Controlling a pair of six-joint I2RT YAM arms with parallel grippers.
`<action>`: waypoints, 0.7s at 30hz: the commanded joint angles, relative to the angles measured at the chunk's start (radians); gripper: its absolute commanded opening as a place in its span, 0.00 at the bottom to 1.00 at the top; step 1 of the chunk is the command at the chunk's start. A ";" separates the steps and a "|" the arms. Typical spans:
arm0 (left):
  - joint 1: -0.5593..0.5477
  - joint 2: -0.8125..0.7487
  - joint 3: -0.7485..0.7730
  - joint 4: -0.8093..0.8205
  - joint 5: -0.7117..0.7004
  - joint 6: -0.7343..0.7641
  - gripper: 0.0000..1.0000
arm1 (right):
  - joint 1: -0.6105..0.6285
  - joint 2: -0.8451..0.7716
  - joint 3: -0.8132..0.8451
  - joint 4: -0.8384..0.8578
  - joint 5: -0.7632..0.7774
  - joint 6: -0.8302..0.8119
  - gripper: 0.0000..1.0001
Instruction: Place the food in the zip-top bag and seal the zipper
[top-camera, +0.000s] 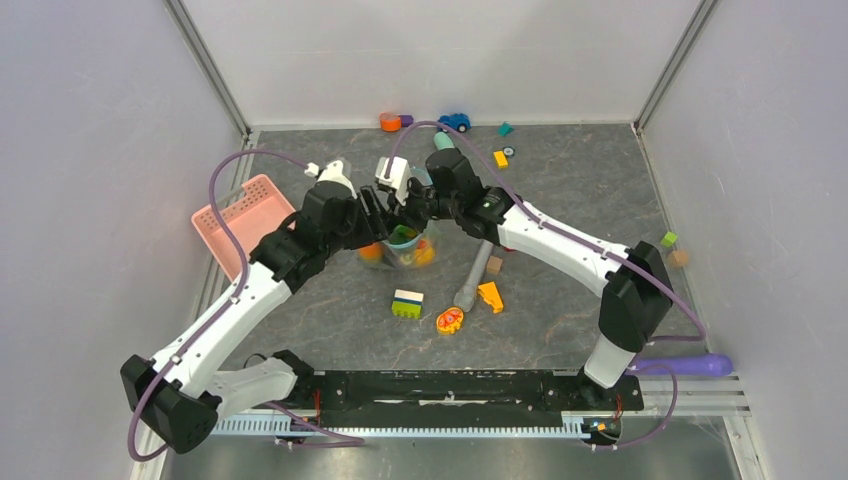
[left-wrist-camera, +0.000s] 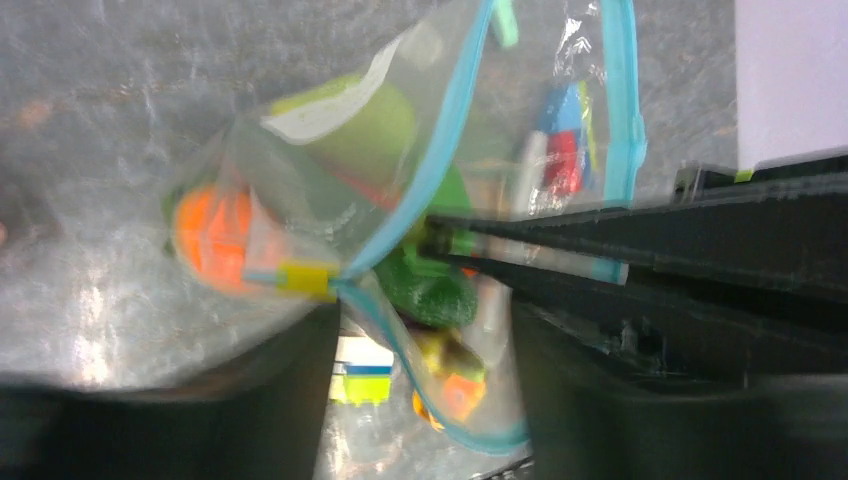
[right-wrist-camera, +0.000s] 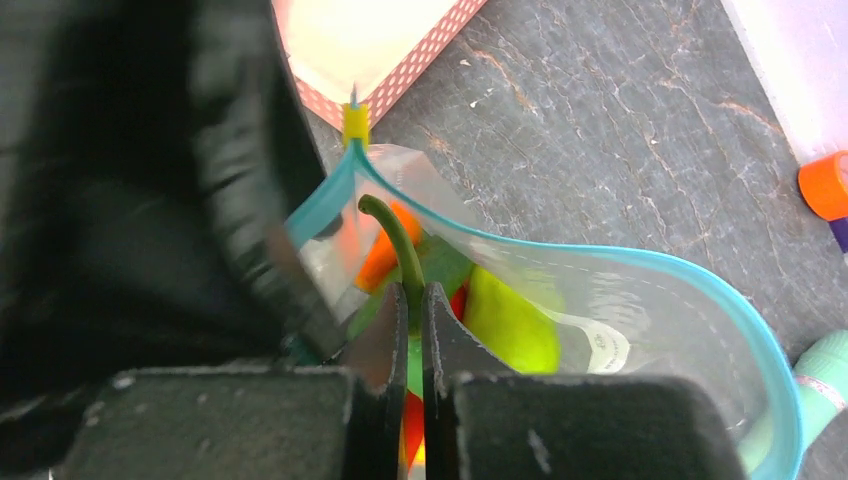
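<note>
The right tool (right-wrist-camera: 414, 296) is pinched shut on a green stem in the zip-top bag (right-wrist-camera: 640, 300), upright and mouth-open at the middle of the bench (top-camera: 560, 200). The left tool (left-wrist-camera: 425, 335) has its jaws apart at the bag's corner. Inside I see food (left-wrist-camera: 215, 235): orange, green, yellow-green, possibly red.

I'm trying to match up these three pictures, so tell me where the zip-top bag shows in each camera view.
Top external: zip-top bag at the centre of the table, right of the pink basket.
Left wrist: it fills the left and middle.
Right wrist: lower middle to right, mouth open.
Shared landmark: its teal zipper, seen in all three.
</note>
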 joint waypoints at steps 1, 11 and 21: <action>-0.001 -0.084 -0.001 0.041 -0.031 0.086 0.96 | -0.004 0.043 0.031 -0.077 0.016 0.035 0.00; 0.000 -0.277 -0.039 -0.018 -0.228 0.217 1.00 | -0.004 0.064 0.050 -0.103 0.074 0.033 0.00; 0.462 -0.225 -0.235 0.233 0.044 0.215 1.00 | -0.026 0.092 0.084 -0.129 0.095 0.034 0.00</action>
